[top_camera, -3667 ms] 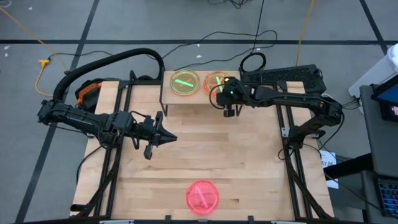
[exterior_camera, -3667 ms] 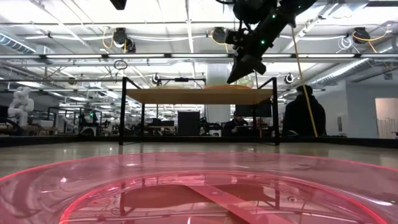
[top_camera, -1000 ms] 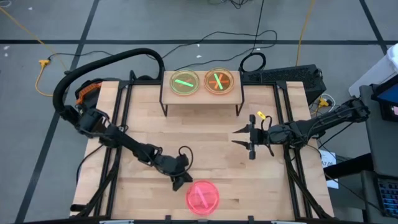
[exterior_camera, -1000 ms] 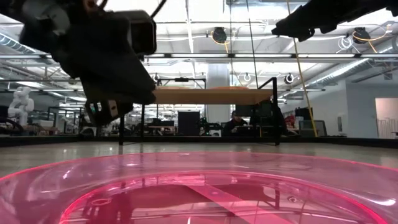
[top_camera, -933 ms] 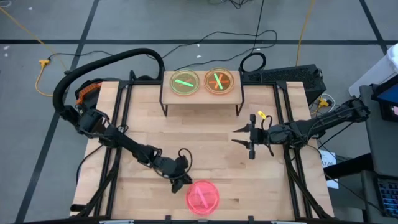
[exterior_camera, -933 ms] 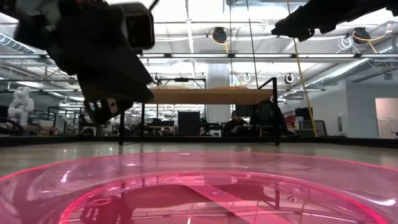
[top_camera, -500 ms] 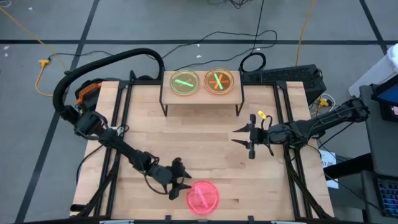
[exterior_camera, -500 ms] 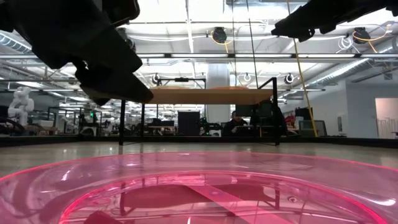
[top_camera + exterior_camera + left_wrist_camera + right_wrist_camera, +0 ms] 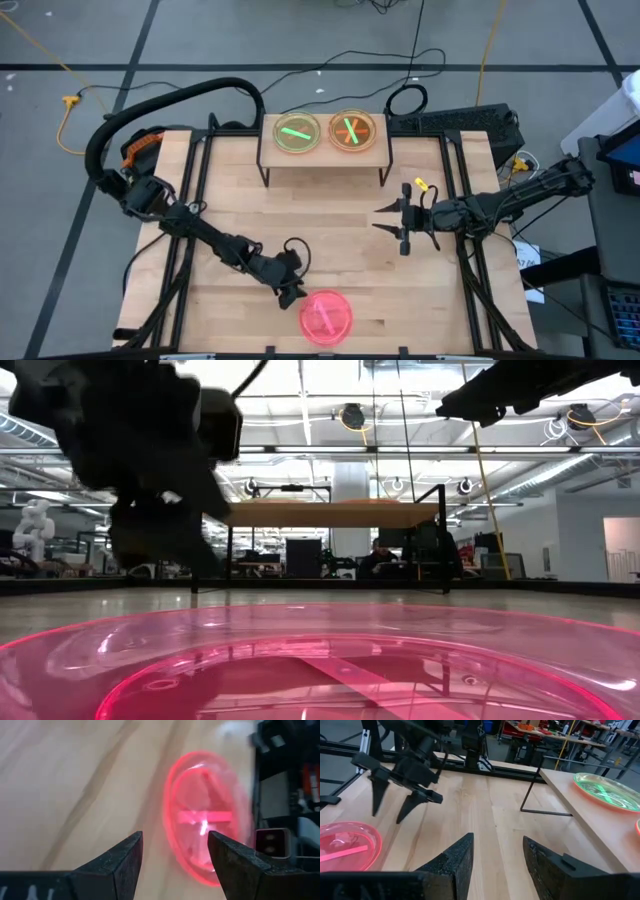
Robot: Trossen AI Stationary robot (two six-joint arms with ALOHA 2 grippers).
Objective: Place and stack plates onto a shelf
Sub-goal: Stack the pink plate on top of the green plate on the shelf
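A pink plate (image 9: 326, 317) lies flat on the table near its front edge and fills the foreground of the low view (image 9: 320, 670). My left gripper (image 9: 291, 292) hovers open just left of it. The plate (image 9: 205, 835) shows ahead of the spread fingers, untouched. On the shelf (image 9: 323, 152) at the far edge rest a green plate (image 9: 298, 132) and an orange plate (image 9: 352, 131). My right gripper (image 9: 385, 222) waits open above the table's right half, with nothing between its fingers.
The shelf stands on thin black legs (image 9: 532, 790) at the table's far middle. Black frame rails (image 9: 195, 170) run along both table sides. Bare wood lies between the shelf and the pink plate. People and benches show in the room beyond the table.
My left gripper has opened beside the pink plate's left rim. It dropped well down toward the table's near edge and stayed there. The plate has stayed where it was.
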